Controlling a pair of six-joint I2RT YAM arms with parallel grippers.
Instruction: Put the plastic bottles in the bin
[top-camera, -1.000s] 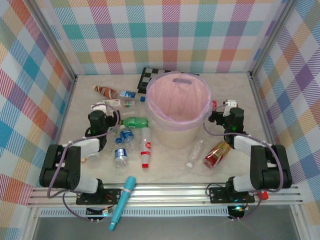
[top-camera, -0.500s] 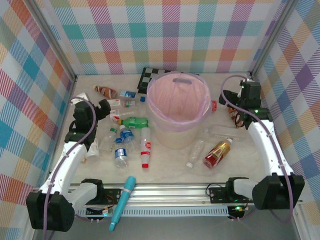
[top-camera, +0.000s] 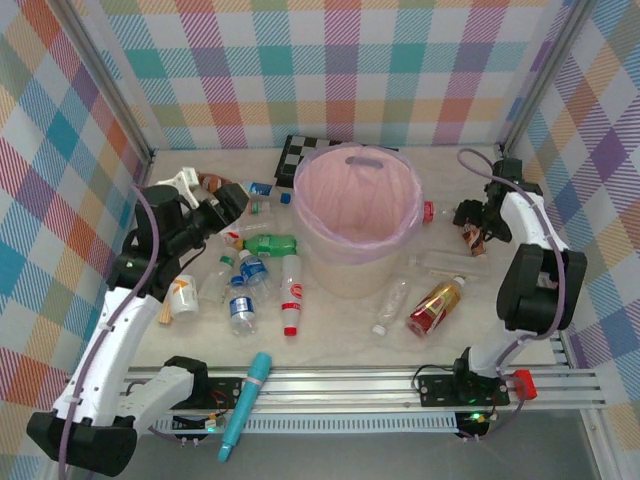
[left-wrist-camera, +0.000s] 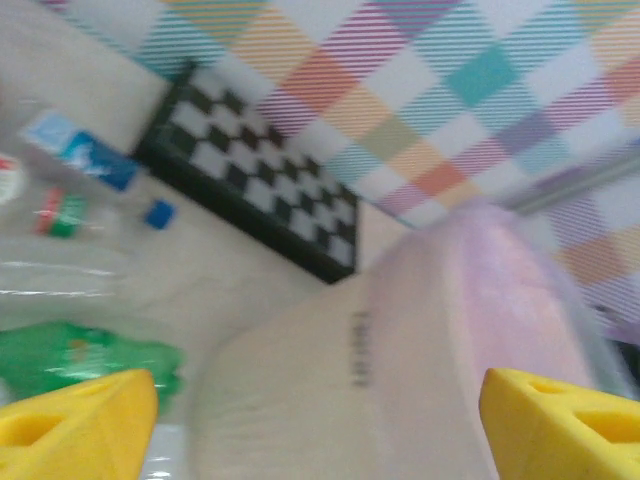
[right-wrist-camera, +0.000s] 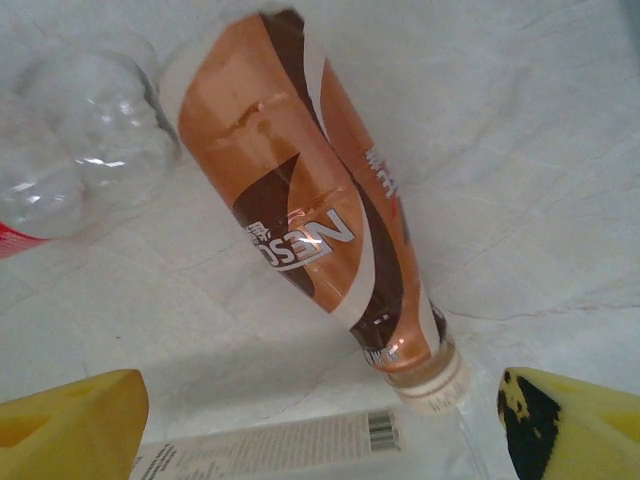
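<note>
— How much of the task is judged done?

— Little or nothing, it seems. No bottle can be made out inside the large round translucent pale-pink bin (top-camera: 345, 272), while about a dozen plastic bottles lie on the pale table (top-camera: 335, 342) around it.

— Where are they placed?

— A cluster is seen at the bin's 9 o'clock, a green plastic bottle (top-camera: 270, 243) among them. A red-and-gold bottle (top-camera: 435, 307) and some clear ones lie at 4 to 5 o'clock. A brown-labelled bottle (right-wrist-camera: 300, 220) lies at 3 o'clock.

— And the grippers?

— The left gripper (left-wrist-camera: 320, 425) is held empty, jaws wide apart, faced toward the bin wall. The right gripper (right-wrist-camera: 322, 425) is poised over the brown-labelled bottle, jaws spread and nothing clasped. That bottle is judged the likeliest to be taken next.
</note>
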